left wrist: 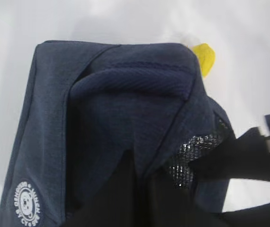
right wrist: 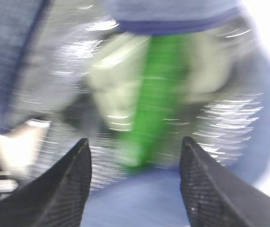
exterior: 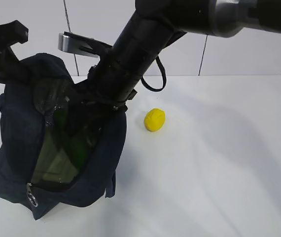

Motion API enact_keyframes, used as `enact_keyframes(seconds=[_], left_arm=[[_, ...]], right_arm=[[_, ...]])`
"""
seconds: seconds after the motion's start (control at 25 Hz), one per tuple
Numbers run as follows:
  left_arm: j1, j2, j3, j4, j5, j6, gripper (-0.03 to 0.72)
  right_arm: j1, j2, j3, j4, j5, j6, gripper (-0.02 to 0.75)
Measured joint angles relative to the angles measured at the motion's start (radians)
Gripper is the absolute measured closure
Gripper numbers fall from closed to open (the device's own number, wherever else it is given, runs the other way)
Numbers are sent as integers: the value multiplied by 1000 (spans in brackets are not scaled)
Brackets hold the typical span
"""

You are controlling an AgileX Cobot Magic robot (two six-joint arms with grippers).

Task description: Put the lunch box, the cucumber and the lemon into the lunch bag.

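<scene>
The navy lunch bag stands open at the left of the table. Inside, the green cucumber lies on the pale-lidded lunch box, ringed by foil lining; from outside the cucumber and lunch box show through the mouth. My right gripper hovers just over them, open, with nothing between its fingers; the view is motion-blurred. In the exterior view the right arm hides it. My left gripper is shut on the bag's fabric. The yellow lemon sits on the table right of the bag, and the lemon peeks over it.
A black cable loop hangs from the right arm. The zipper's metal ring pull dangles at the bag's front corner. A silver bracket sits on the right arm's wrist. White tabletop stretches to the right.
</scene>
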Motion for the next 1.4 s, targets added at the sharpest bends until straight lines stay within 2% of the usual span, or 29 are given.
enact_keyframes(seconds=[0.28,0.4,0.52,0.64,0.72,1.04,1.24,1.4], left_arm=[[0,0,0,60,-2,0,695],[0,0,0,83,-2,0,695],[0,0,0,90,-2,0,695],[0,0,0,90,-2,0,695],[0,0,0,90,-2,0,695],[0,0,0,91,-2,0,695],[0,0,0,92,-2,0,695],[0,0,0,92,-2,0,695]], right_arm=[[0,-2,-125,-154,11,0,286],[1,-29,-142,-303,13,3,286],[1,-44,-146,-513,20,74,286],[0,-44,-146,-687,24,249,286],[0,-42,-146,-761,25,417,286],[0,65,-146,-962,-43,1012,286],[0,137,-146,-1033,-52,1268,286],[0,171,-146,-1025,-88,1324,286]])
